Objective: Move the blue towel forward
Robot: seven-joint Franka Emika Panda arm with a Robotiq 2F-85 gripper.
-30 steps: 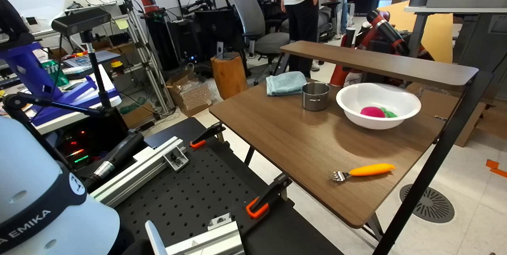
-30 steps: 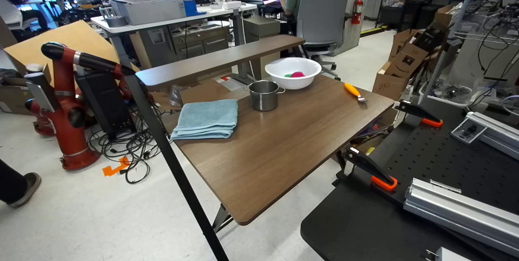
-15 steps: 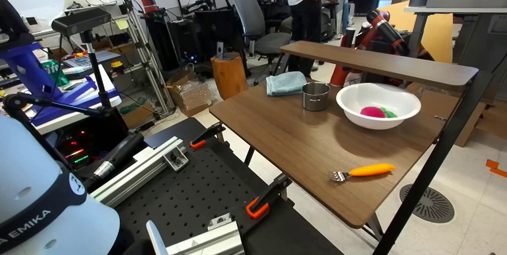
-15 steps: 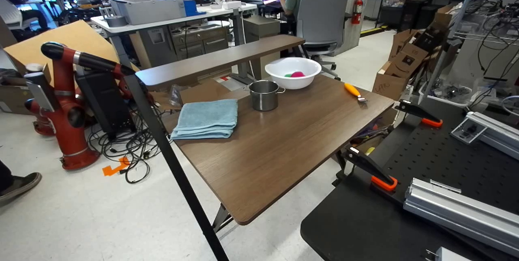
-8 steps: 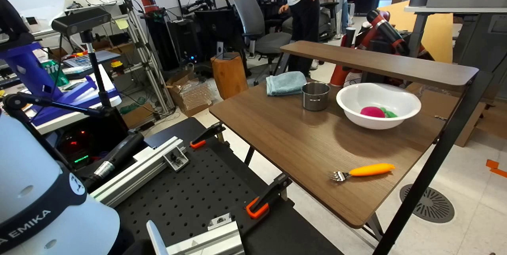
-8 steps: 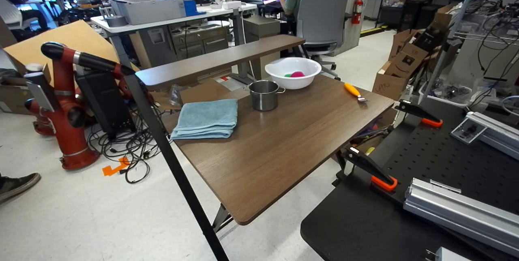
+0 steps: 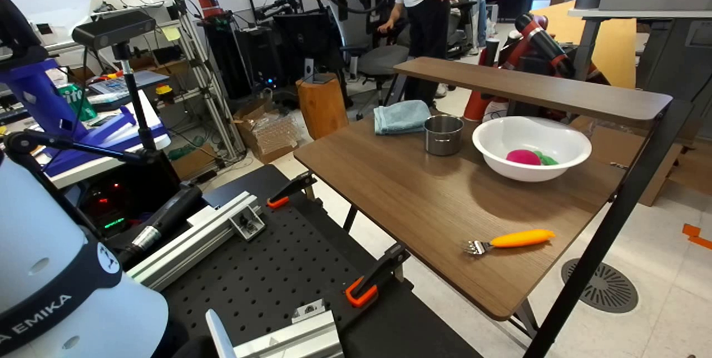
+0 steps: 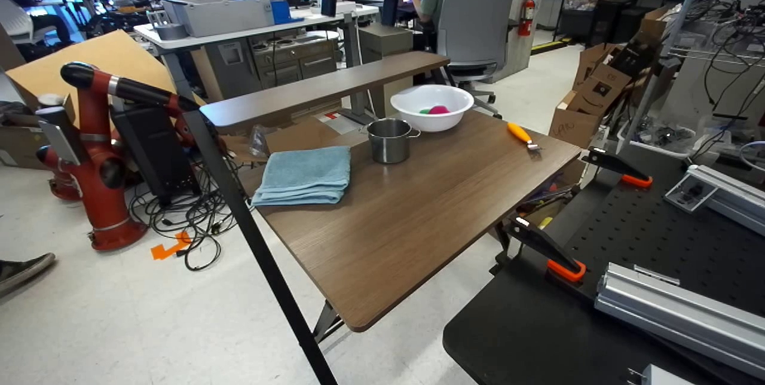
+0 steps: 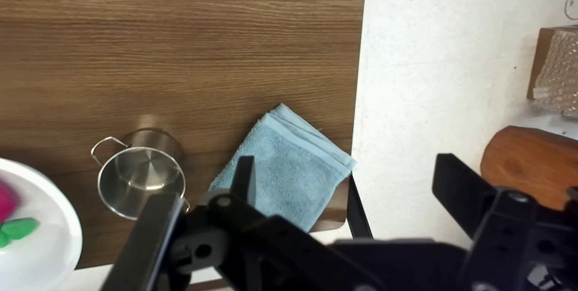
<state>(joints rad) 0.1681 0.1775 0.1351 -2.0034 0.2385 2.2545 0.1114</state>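
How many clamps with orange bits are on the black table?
2. Both sit at its edge facing the brown table: one clamp nearer the fork, another clamp farther from it. The arm may hide more.

Here's your table (image 7: 389,174) in an exterior view: towel (image 7: 403,118) at left, pot (image 7: 443,138) just right of it, bowl (image 7: 553,138) further right, and there's your fork (image 7: 520,239) (nearest of the four) lying before the bowl!
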